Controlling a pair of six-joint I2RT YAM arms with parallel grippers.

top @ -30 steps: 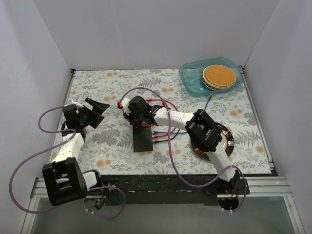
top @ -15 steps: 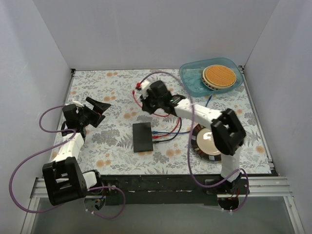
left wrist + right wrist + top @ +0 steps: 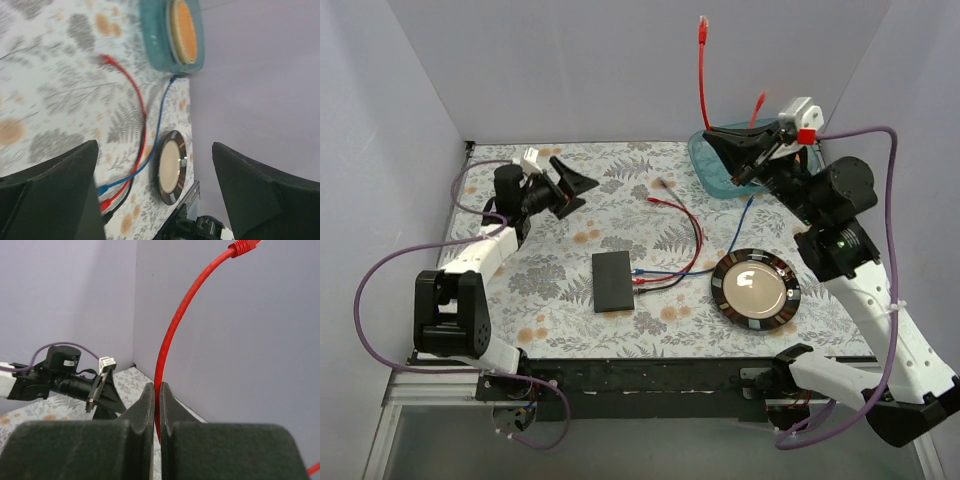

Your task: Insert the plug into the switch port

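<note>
Right tool (image 3: 156, 392) pinches the red cable (image 3: 165, 347) high up, its red plug (image 3: 243, 246) standing above. Left tool (image 3: 565, 185) gapes wide; flat matte-black switch (image 3: 611, 281) lies on the table (image 3: 520, 290).

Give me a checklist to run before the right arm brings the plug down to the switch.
1. Cable gripped: right gripper is shut on the red cable: ok.
2. Grip close to the plug: the plug stands far above the grip on free cable: not ok.
3. Plug aimed at the switch: it points upward, away from it: not ok.
4. Ports free: too small to read: cannot tell.
5. Left gripper out of the way: open, empty, away from the switch: ok.
</note>
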